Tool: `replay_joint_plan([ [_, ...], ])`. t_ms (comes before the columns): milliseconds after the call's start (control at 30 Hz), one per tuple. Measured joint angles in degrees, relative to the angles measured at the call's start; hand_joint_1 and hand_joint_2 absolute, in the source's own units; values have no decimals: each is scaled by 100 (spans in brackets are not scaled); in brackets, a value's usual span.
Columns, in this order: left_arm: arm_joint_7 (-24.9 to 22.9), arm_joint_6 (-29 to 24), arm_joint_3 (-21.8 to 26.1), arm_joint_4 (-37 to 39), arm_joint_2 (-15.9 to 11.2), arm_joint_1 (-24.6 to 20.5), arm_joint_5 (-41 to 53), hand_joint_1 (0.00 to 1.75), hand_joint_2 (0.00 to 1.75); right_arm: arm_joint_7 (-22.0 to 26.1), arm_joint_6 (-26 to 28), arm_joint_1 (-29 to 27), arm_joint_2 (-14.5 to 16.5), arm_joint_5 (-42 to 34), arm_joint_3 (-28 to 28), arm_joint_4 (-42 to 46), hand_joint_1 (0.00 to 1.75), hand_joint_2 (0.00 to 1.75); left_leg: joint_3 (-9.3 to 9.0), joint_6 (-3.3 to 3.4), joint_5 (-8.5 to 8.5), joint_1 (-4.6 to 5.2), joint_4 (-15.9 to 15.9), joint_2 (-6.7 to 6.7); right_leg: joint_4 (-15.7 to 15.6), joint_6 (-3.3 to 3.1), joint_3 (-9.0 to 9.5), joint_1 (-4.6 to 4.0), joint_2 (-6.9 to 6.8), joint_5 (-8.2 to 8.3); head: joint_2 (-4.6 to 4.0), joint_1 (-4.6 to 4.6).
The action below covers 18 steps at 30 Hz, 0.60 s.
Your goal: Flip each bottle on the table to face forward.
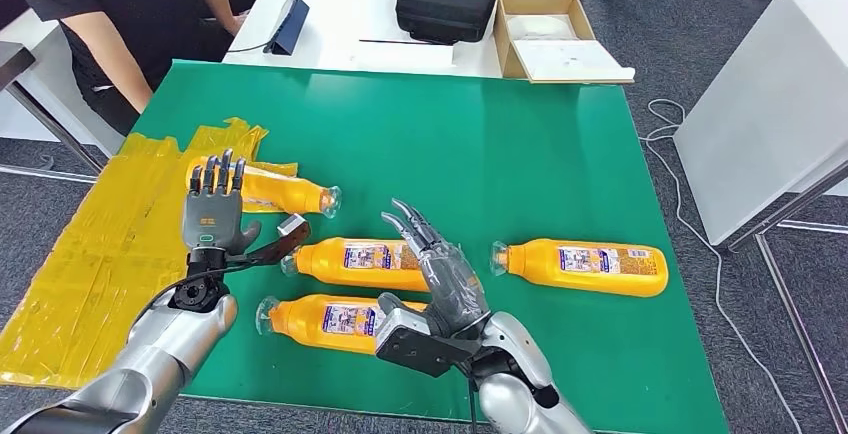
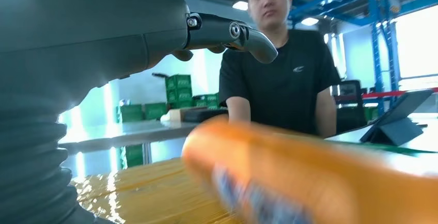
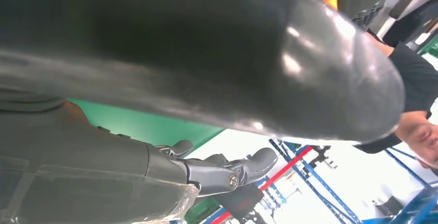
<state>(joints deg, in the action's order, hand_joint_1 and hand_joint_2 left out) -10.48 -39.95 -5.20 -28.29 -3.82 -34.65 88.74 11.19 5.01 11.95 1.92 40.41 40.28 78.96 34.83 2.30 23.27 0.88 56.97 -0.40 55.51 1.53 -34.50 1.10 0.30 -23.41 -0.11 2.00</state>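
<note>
Four orange bottles lie on their sides on the green table (image 1: 520, 154), each with its long axis running roughly across the table, left to right. The far-left bottle (image 1: 280, 192) points its clear cap right and lies slightly slanted, partly over the edge of the yellow taped sheet (image 1: 110, 244); part of its label shows. The middle bottle (image 1: 355, 262) has its cap to the left and its blue-and-white label up. The near bottle (image 1: 320, 320) lies just in front of it, parallel, cap also left, label up. The right bottle (image 1: 585, 266) lies apart from these, cap left, label up.

The left hand (image 1: 215, 209) is released, fingers straight and apart, raised over the base end of the far-left bottle, thumb out toward the middle bottle's cap; it grips nothing. In the left wrist view an orange bottle (image 2: 310, 177) lies blurred below the index finger. The right hand (image 1: 440, 269) hovers over the middle bottle's right end, fingers extended and spread, empty.

A person in a black shirt (image 1: 120, 14) stands at the table's far left corner. Behind, a white table (image 1: 350, 4) carries a black case (image 1: 447, 2) and an open cardboard box (image 1: 555, 39)
</note>
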Motion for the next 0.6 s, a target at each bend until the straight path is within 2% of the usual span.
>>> replay_joint_plan([
  [133, 289, 0, 311, 124, 0, -5, -278, 0, 0, -31, -21, 11, 2, 132, 0, -33, 0, 0, 1, 0, 0, 0, 0, 1, 0, 0, 0, 0, 1, 0, 0, -1],
  [233, 928, 40, 724, 235, 1, -30, -1008, 0, 0, -121, -17, 24, -9, 381, -21, -43, 0, 0, 0, 0, 0, 0, 0, 2, 0, 0, -1, 0, 1, 0, 0, -1],
  [300, 1661, 283, 1155, 273, -2, -64, -1943, 0, 0, -223, -4, 34, -39, 632, -82, -44, 0, 87, 0, 0, 0, -1, 0, 2, 0, 0, -1, 0, 1, 0, 0, 1],
  [367, 2497, 1037, 1704, 276, -26, -122, -3236, 0, 0, -347, 14, 54, -121, 829, -205, -49, 0, 175, 0, 0, -1, -1, 0, 2, 1, 0, -1, -1, 1, 0, 0, 1],
  [433, 3178, 2374, 2328, 272, -103, -207, -4720, 0, 0, -436, 39, 90, -266, 902, -388, -60, 0, 175, 0, 1, -2, -1, 0, 3, 1, 0, 0, 0, 2, 1, 0, 0],
  [500, 3618, 3819, 2993, 229, -253, -260, -6078, 0, 0, -453, 61, 113, -466, 910, -680, -72, 0, 175, -2, 1, -3, -1, 0, 8, 2, 2, 0, 0, 5, 3, 0, -1],
  [533, 3770, 4374, 3312, 185, -347, -266, -6623, 0, 0, -433, 61, 114, -580, 916, -865, -75, 0, 175, -3, 1, -3, -1, 1, 11, 2, 3, 0, 0, 6, 4, 0, -2],
  [600, 3905, 4850, 3735, 74, -487, -253, -7206, 0, 0, -362, 36, 100, -750, 932, -1158, -75, 0, 175, -2, 1, -3, 0, 1, 10, 2, 4, 0, 1, 6, 4, 0, -1],
])
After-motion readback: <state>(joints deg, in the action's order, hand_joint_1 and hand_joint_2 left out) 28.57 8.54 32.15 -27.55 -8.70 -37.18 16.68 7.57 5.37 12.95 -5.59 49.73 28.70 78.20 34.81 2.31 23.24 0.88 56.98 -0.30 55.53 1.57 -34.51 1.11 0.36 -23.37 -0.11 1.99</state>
